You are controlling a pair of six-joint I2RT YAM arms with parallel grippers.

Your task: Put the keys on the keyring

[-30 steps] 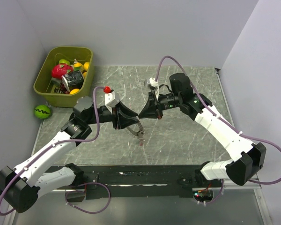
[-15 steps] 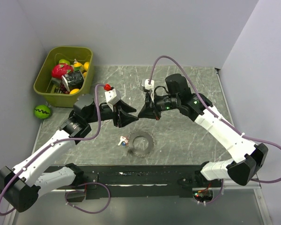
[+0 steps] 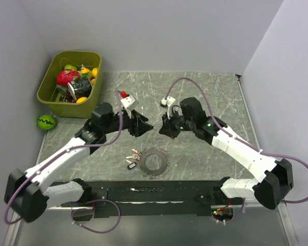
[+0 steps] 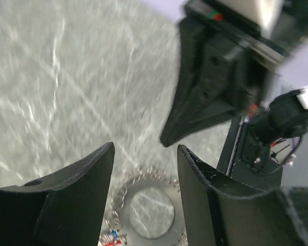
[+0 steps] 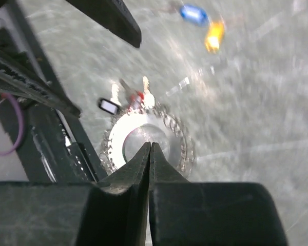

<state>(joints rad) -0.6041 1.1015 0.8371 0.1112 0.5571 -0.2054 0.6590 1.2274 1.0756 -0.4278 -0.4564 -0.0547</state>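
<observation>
The keyring (image 3: 148, 166), a beaded loop around a flat ring, lies flat near the table's front edge. Small silver keys (image 3: 135, 153) and a dark fob (image 3: 131, 165) rest just left of it. Above and behind it my left gripper (image 3: 145, 126) hangs open and empty, tip to tip with my right gripper (image 3: 163, 129), which is shut on nothing. Between the left fingers (image 4: 87, 174) the keyring (image 4: 136, 179) shows below. Past the shut right gripper (image 5: 150, 146) I see the keyring (image 5: 172, 125), the keys (image 5: 131, 95), the fob (image 5: 109, 106), plus a blue tag (image 5: 194, 14) and a yellow tag (image 5: 214, 37) farther off.
An olive bin (image 3: 46, 84) full of toy fruit stands at the back left, with a green ball (image 3: 46, 121) at the table's left edge beside it. A black rail (image 3: 154, 193) runs along the table's front edge. Grey walls close in the back and sides.
A second ago the keyring hung between the two grippers; it has dropped to the table and shifted slightly. The left jaws have opened wider, and both arms have shifted.
</observation>
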